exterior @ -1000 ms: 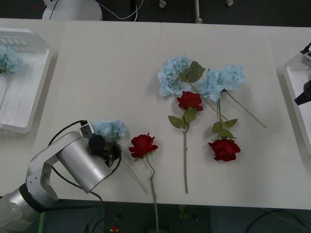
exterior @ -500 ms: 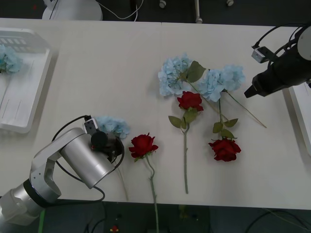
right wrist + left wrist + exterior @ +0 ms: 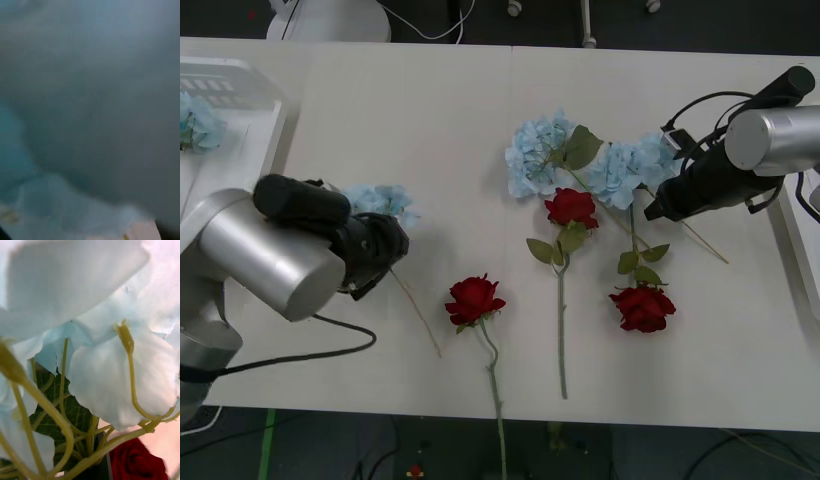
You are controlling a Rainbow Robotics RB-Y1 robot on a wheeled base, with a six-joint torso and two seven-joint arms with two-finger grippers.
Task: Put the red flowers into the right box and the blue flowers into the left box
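Two arms at work. The left gripper (image 3: 380,250) has its fingers closed on a blue flower (image 3: 377,200), lifted near the left box (image 3: 240,215); carry it clear of the rim before release. Right gripper (image 3: 658,212) nears the middle cluster; finger state unclear.
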